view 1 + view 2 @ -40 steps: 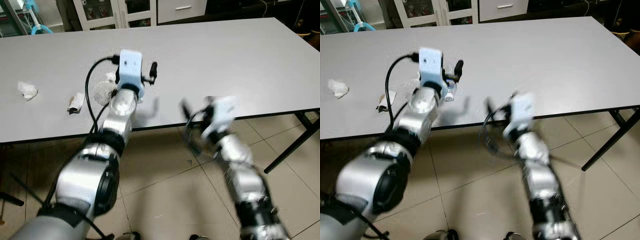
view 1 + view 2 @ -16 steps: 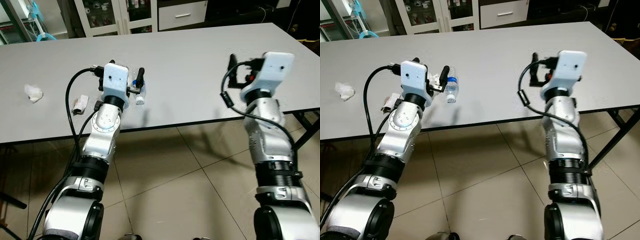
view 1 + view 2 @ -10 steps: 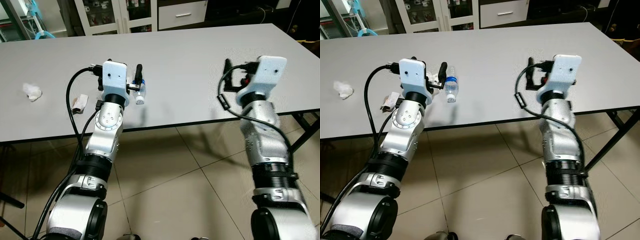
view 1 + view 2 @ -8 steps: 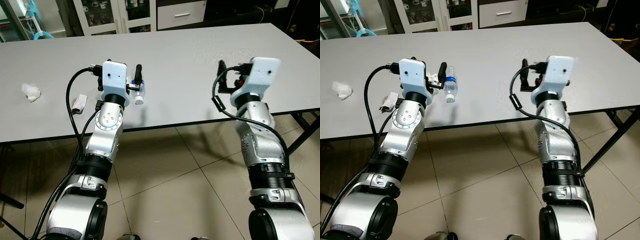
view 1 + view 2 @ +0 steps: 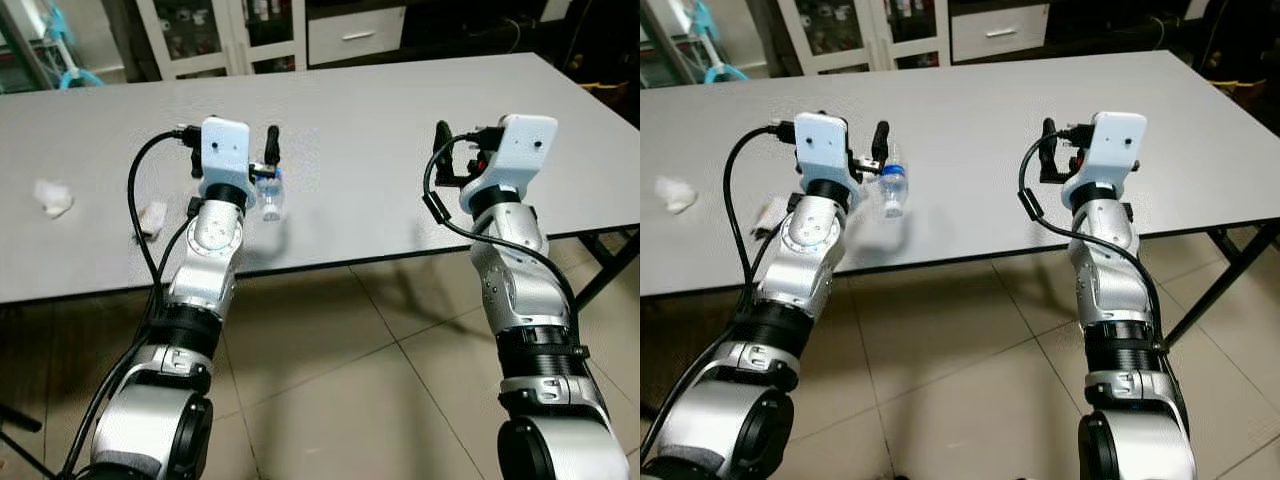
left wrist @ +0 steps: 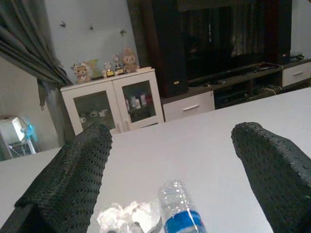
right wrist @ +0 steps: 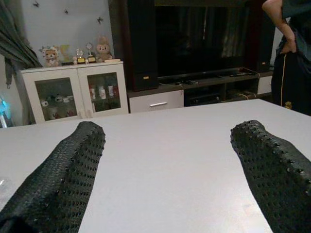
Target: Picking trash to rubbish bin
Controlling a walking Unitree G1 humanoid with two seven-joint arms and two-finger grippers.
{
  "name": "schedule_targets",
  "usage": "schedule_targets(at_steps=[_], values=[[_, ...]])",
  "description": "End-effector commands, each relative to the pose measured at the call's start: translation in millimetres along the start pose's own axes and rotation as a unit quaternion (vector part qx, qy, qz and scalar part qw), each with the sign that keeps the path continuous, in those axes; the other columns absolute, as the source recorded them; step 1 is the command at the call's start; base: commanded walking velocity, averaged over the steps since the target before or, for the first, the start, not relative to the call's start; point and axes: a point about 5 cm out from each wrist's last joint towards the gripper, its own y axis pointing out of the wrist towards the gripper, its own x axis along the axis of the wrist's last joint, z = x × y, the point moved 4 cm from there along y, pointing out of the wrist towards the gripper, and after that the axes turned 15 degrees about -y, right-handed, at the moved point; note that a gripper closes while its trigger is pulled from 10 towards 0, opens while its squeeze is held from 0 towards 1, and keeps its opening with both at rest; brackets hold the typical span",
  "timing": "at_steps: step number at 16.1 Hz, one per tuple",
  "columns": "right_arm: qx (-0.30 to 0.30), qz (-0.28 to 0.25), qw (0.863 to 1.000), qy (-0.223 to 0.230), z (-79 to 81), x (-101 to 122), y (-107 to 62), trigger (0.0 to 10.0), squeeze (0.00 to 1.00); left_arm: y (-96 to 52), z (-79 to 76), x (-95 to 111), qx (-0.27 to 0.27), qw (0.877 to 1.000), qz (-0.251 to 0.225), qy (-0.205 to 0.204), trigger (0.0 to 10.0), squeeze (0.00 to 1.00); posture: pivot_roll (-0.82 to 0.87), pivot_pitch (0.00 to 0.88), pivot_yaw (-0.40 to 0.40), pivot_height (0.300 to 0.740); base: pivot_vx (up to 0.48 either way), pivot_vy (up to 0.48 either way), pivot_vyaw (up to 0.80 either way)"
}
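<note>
Grey counter (image 5: 380,110) ahead, long, tiled floor (image 5: 350,370) beneath.

Left claw (image 6: 170,160) raised over the near part of the counter, fingers (image 6: 73,174) spread wide, nothing between them. Small plastic bottle (image 5: 892,190) lying on the counter just beyond and below that claw: clear body, blue label, white cap toward the near edge. Contents of bottle not readable; looks clear. In left wrist view, bottle (image 6: 179,208) between the two fingers but lower, apart from both, with a crumpled clear wrapper (image 6: 129,216) just beside it.

Crumpled white tissue (image 5: 52,196) far out on the left part of the counter, well apart from the bottle. Second scrap, a flattened white wrapper (image 5: 152,217), between tissue and left arm, near the front edge.

Right claw (image 7: 165,165) held up above the right part of the counter, fingers (image 7: 68,165) wide apart, empty. Bare counter top beneath it.

White glass-door cabinet (image 7: 75,92) beyond the far edge, small figurines (image 7: 77,53) on top, jars behind the glass. Dark TV unit (image 7: 204,43) next to it. Person (image 7: 291,53) standing at the far right, hand on hip.
</note>
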Motion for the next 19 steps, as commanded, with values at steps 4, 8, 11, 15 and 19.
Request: schedule_targets(at_steps=[4, 8, 11, 15, 19], values=[[0.005, 0.001, 1.000, 0.006, 3.8, 0.5, 0.2, 10.0, 0.00, 4.6, 2.0, 6.1, 0.007, 1.000, -0.005, 0.006, 10.0, 0.00, -0.07, 0.064, 0.051, 0.740, 0.480, 0.000, 0.00], [0.007, 0.002, 1.000, 0.009, 4.5, 0.1, 0.0, 10.0, 0.00, 5.1, 1.4, 7.7, 0.006, 1.000, -0.008, 0.006, 10.0, 0.00, -0.07, 0.065, 0.051, 0.740, 0.480, 0.000, 0.00], [0.008, 0.004, 1.000, 0.009, 4.8, -1.1, -0.8, 10.0, 0.00, 5.3, 0.7, 8.0, 0.006, 1.000, -0.009, 0.005, 10.0, 0.00, -0.08, 0.065, 0.049, 0.740, 0.480, 0.000, 0.00], [0.012, 0.003, 1.000, 0.010, 8.4, -0.6, -0.4, 10.0, 0.00, 6.1, 0.1, 10.3, 0.006, 1.000, -0.013, 0.004, 10.0, 0.00, -0.07, 0.059, 0.048, 0.740, 0.480, 0.000, 0.00], [0.015, 0.003, 1.000, 0.012, 10.7, -0.8, -0.6, 10.0, 0.00, 6.8, -0.4, 14.3, 0.006, 1.000, -0.022, 0.004, 10.0, 0.00, -0.07, 0.055, 0.051, 0.740, 0.432, 0.000, 0.00]])
